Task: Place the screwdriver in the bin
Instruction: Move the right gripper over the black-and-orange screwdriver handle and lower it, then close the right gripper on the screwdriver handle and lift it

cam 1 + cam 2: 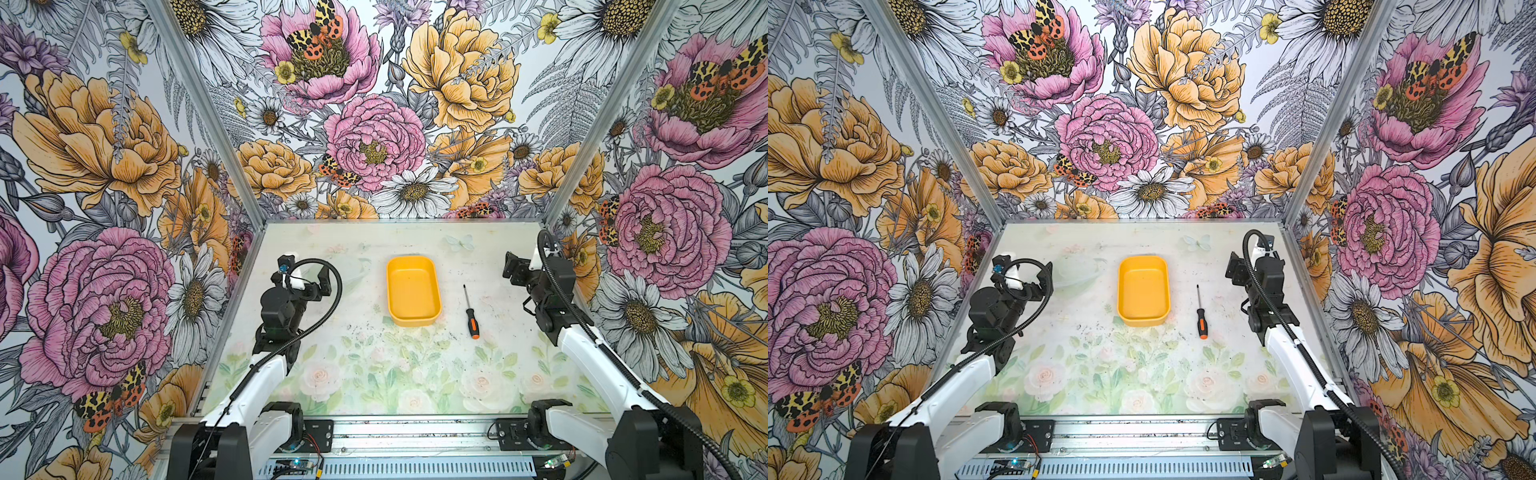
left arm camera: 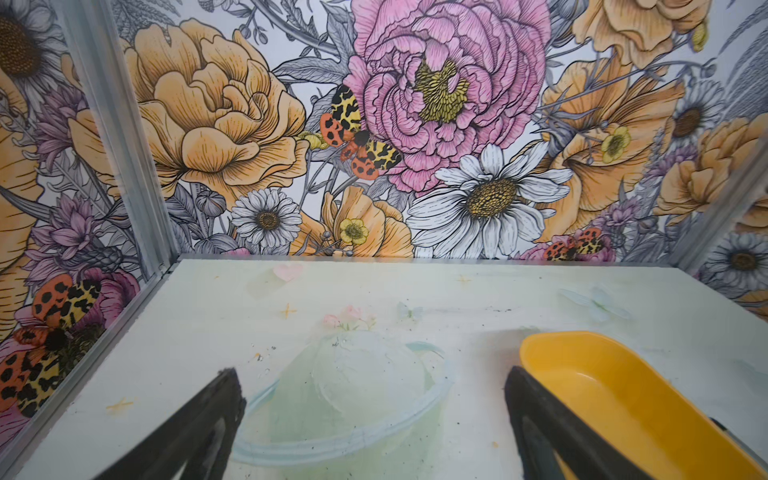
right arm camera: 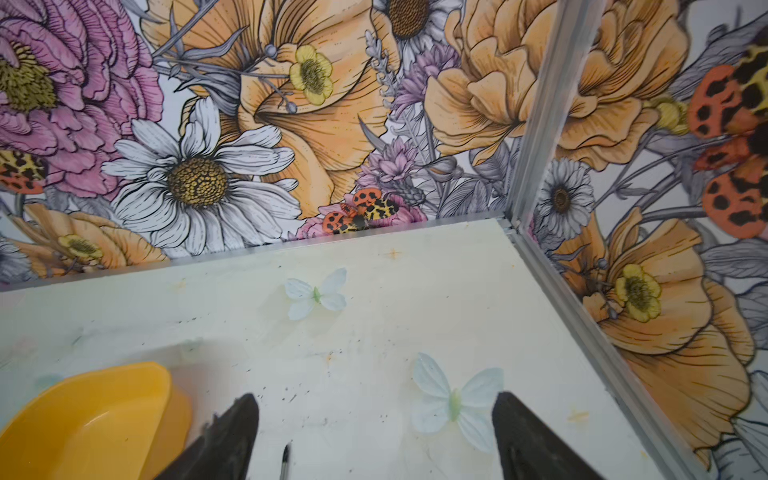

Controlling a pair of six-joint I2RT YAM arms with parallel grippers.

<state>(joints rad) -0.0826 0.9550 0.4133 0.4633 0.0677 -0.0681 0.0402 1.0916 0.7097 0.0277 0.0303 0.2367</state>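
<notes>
Rail [image 1: 415, 434] sits closest, along the desk's [image 1: 374, 365] front edge. Farther in, the screwdriver [image 1: 470, 312] lies flat on the desk, handle nearest, tip pointing away, near the bin's [image 1: 413, 320] right side but not touching it. Bin is empty, so I judge nothing of the task done: grasp, carry and release all remain. Out at either side, the left end effector [image 2: 370, 372] and right end effector [image 3: 374, 397] hang with jaws wide apart, holding nothing. Right wrist view cuts off all but the screwdriver's tip; left wrist view hides part of the bin behind a finger [image 2: 548, 424].
</notes>
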